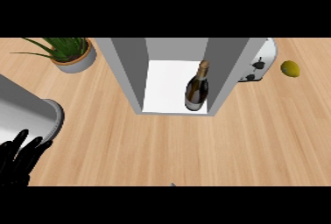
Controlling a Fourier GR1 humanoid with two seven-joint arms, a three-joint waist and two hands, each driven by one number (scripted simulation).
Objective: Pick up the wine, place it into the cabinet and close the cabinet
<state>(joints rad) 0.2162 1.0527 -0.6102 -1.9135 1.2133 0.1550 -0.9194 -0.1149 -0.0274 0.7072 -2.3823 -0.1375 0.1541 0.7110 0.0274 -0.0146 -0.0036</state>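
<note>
Wine (pixel 197 89) upright at open cabinet (pixel 223 76) front-right edge; left hand (pixel 19 157) open, lower left.

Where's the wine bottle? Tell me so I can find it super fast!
Find the tall grey cabinet in the middle of the wooden counter. The wine bottle stands upright on its white floor, against the right wall. It is the only dark thing inside, with a tan top.

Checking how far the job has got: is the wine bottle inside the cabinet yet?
Yes. The wine bottle stands upright on the white floor inside the open-fronted cabinet, near its right wall.
</note>
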